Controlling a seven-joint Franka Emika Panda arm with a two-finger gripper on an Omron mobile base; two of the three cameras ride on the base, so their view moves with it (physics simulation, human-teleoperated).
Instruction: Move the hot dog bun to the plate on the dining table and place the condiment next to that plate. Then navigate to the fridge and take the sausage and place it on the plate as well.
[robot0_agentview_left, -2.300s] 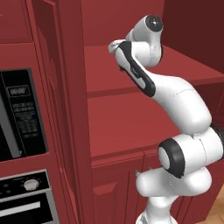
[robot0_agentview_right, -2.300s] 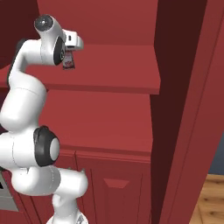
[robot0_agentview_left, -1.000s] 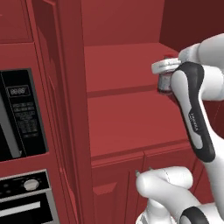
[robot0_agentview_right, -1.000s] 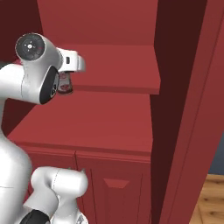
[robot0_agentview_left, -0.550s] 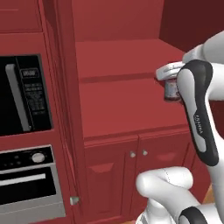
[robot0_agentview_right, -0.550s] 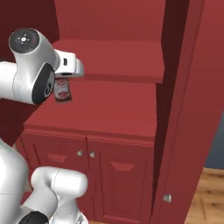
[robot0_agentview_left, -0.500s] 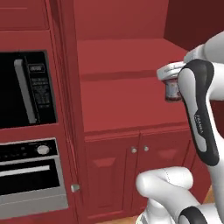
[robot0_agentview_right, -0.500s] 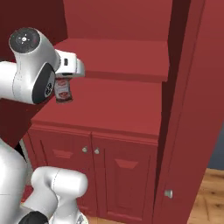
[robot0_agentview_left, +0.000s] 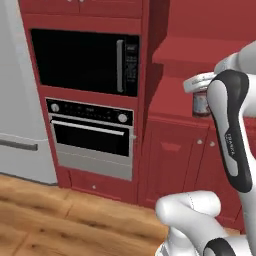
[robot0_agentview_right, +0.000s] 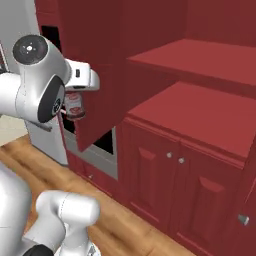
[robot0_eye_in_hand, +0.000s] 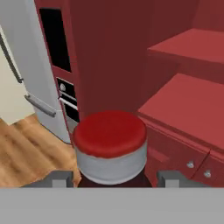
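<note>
My gripper (robot0_eye_in_hand: 114, 178) is shut on the condiment (robot0_eye_in_hand: 110, 146), a small red cylinder with a red cap and a whitish band, held upright in the air. From the left base view the condiment (robot0_agentview_left: 201, 103) hangs under the hand in front of the red counter. From the right base view the condiment (robot0_agentview_right: 74, 105) sits beside the arm's big white joint. The grey fridge (robot0_agentview_left: 20, 100) stands at the far left, its door and bar handles shut (robot0_eye_in_hand: 26, 61). The hot dog bun, the plate, the dining table and the sausage are out of view.
A black microwave (robot0_agentview_left: 85, 60) sits above a steel oven (robot0_agentview_left: 92, 137) in a red column next to the fridge. To the right run a red counter (robot0_agentview_right: 200, 115), a shelf above it and cabinet doors (robot0_agentview_right: 150, 175) below. Wooden floor (robot0_agentview_left: 60, 215) lies in front.
The whole picture has slid: the base has moved, bringing the fridge into view. The arm keeps the same pose, with the condiment still in the gripper.
</note>
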